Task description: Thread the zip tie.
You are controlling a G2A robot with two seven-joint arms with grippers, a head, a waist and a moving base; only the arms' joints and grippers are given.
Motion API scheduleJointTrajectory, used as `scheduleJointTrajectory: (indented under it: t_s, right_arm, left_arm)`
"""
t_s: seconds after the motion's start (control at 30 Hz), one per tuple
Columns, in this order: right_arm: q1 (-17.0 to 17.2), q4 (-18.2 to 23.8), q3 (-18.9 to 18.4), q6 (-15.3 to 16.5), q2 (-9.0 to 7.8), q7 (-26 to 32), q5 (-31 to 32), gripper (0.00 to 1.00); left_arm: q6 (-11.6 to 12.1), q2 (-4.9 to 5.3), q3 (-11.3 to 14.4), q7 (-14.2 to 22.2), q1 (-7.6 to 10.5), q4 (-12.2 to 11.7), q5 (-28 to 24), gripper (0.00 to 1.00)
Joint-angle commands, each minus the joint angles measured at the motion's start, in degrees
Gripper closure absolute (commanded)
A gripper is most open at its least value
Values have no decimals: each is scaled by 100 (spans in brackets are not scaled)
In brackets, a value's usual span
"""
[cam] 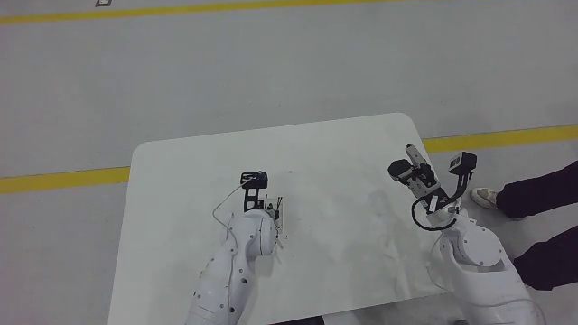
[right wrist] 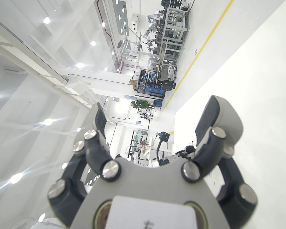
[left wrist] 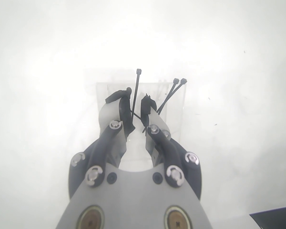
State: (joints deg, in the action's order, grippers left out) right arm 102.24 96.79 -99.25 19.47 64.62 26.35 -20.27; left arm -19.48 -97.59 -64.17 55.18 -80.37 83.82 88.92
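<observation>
Three thin black zip ties [left wrist: 135, 91], seemingly propped upright near the table's centre, square heads toward 12 o'clock; two cross low down, the third just beside them.

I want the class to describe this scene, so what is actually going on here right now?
The left gripper is down at a clear holder on the white table. Its fingers sit on either side of one black zip tie, with a gap showing. Two more zip ties lean beside it. The right gripper is raised, open and holding nothing. No tie is threaded yet.
</observation>
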Motion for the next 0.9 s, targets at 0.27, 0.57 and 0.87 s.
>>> scheduleJointTrajectory:
  t_s: [0.27,0.57,0.87]
  right_arm:
    - [0,0,0,1,0,3,0,0]
    - [0,0,0,1,0,3,0,0]
    - [0,0,0,1,0,3,0,0]
  left_arm:
    - [0,-9,-24,2,3,-15,8,95]
    - [0,-13,-21,10,-12,41,33,100]
    - [100,29,-27,196,-260,657,-121,100]
